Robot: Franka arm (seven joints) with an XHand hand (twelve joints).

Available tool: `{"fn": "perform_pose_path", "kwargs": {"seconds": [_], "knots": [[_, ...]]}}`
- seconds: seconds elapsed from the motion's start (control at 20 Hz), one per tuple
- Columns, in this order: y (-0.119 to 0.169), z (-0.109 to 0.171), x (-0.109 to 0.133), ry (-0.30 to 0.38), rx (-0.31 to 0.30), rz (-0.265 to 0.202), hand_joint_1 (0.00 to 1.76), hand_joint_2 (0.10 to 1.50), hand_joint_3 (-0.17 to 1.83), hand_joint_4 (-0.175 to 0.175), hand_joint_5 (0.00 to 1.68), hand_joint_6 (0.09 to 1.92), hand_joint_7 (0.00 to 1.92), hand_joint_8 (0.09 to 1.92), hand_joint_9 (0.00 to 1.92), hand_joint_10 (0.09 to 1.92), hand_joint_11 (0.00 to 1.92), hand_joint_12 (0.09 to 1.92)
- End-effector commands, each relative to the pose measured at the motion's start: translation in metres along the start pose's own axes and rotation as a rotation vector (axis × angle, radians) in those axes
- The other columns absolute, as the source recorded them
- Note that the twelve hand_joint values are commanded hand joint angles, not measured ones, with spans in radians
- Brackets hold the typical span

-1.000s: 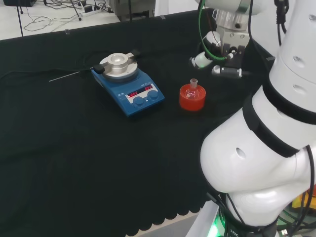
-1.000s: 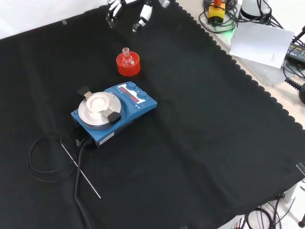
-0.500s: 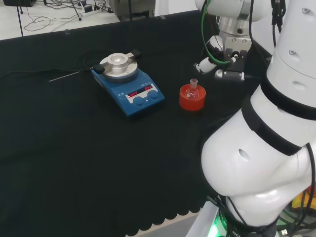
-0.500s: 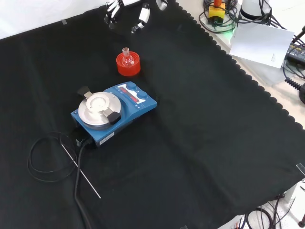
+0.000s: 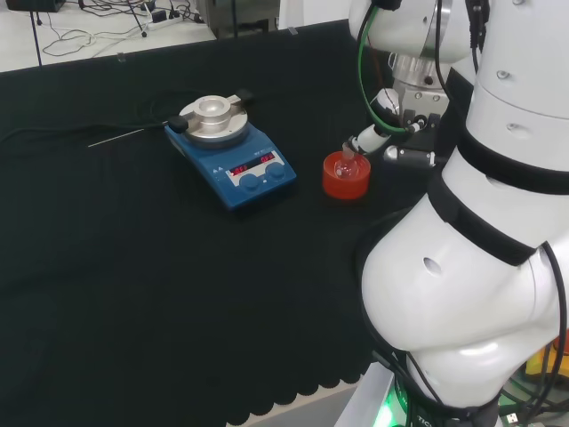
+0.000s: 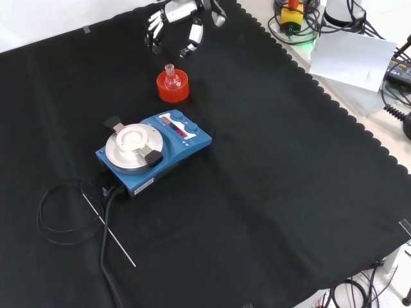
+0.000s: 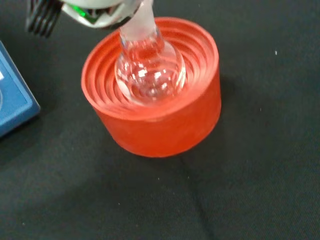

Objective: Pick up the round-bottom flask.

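A small clear round-bottom flask [image 5: 346,160] stands neck up in a red ribbed ring stand [image 5: 347,180] on the black cloth, to the right of the blue hotplate in the head view. The hand [image 5: 368,137] hovers just right of and above the flask there, fingers spread and relaxed, holding nothing. In the front view the hand [image 6: 183,11] hangs beyond the flask [image 6: 169,74] and its stand [image 6: 173,88], fingertips pointing down at it. The wrist view has the flask [image 7: 150,72] close up in the stand [image 7: 160,125], under a blurred part of the hand [image 7: 95,9].
A blue hotplate stirrer [image 6: 151,151] with a round metal top sits nearer the front camera than the stand. Its black cable [image 6: 64,218] and a thin metal rod [image 6: 109,231] lie on the cloth beside it. Cables and papers [image 6: 353,54] lie past the cloth's scalloped edge.
The hand has come down and closer to the flask, its fingers now level with the flask's neck in the head view. Flask and stand have not moved.
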State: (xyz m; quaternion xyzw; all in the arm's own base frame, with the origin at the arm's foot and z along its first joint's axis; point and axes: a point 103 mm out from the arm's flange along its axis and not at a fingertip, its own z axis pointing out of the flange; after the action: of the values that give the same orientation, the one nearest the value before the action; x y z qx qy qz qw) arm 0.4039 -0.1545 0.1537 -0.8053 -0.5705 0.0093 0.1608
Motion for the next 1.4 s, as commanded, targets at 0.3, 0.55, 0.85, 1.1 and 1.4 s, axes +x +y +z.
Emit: {"fn": "perform_pose_path", "kwargs": {"seconds": [0.3, 0.55, 0.85, 1.1, 1.4], "knots": [[0.006, 0.01, 0.0, 0.01, -0.031, 0.011, 0.89, 0.65, 0.68, -0.051, 0.6, 0.55, 0.28, 0.69, 0.43, 0.68, 0.18, 1.39], [0.009, 0.016, 0.003, 0.001, -0.029, 0.009, 0.91, 0.64, 0.68, -0.051, 0.63, 0.58, 0.29, 0.7, 0.45, 0.68, 0.21, 1.38], [0.015, 0.021, 0.005, 0.006, -0.04, 0.013, 0.92, 0.63, 0.69, -0.051, 0.62, 0.62, 0.3, 0.7, 0.46, 0.68, 0.23, 1.37], [0.018, 0.025, 0.007, -0.004, -0.046, 0.015, 0.93, 0.62, 0.7, -0.051, 0.62, 0.65, 0.3, 0.7, 0.47, 0.67, 0.24, 1.37], [0.023, 0.033, 0.012, -0.01, -0.048, 0.007, 0.94, 0.61, 0.7, -0.051, 0.62, 0.66, 0.31, 0.7, 0.47, 0.67, 0.25, 1.37]]}}
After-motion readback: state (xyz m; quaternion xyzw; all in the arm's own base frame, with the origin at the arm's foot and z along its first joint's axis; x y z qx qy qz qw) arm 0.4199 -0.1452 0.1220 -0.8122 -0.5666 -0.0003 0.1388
